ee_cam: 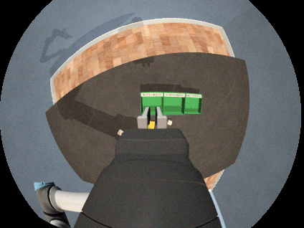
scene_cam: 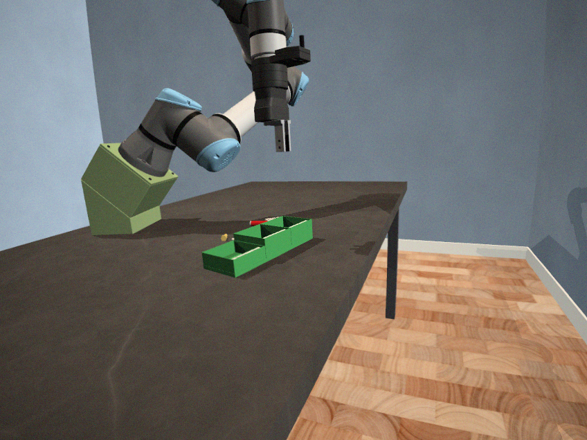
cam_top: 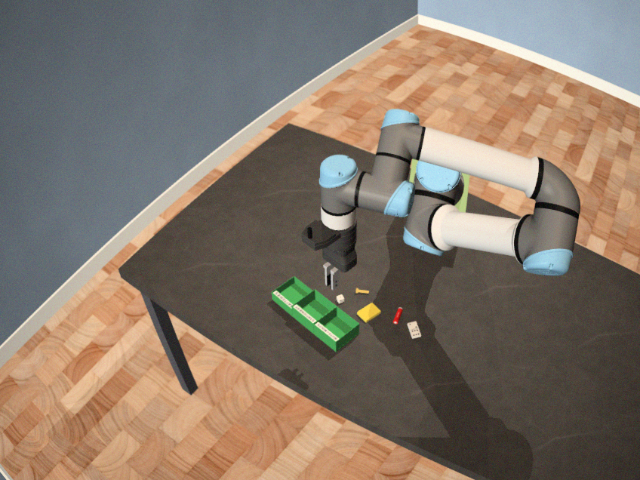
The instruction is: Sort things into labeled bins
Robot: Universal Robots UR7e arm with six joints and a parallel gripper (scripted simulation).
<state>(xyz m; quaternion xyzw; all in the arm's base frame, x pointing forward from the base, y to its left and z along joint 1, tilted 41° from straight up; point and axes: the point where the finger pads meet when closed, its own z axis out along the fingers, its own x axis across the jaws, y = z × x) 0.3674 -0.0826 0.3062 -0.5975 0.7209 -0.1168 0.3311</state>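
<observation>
The gripper points downward, its fingers parted by a narrow gap and nothing seen between them; in the top view it lies at the centre, and in the exterior view it hangs high above the table. The yellow block shows beyond the gap in the wrist view but rests on the table, just right of the bins in the top view. Three green bins, joined in a row, stand at the lower centre of that view: the batteries bin at the row's upper left, the stationery bin in the middle and the nuts and bolts bin at its lower right. The die lies near the stationery bin, with the bolt to its upper right. Farther right lie the red cylinder and, at its lower right, the domino. All five things are outside the bins, on the table. The arm reaches from a green pedestal at the left of the exterior view.
</observation>
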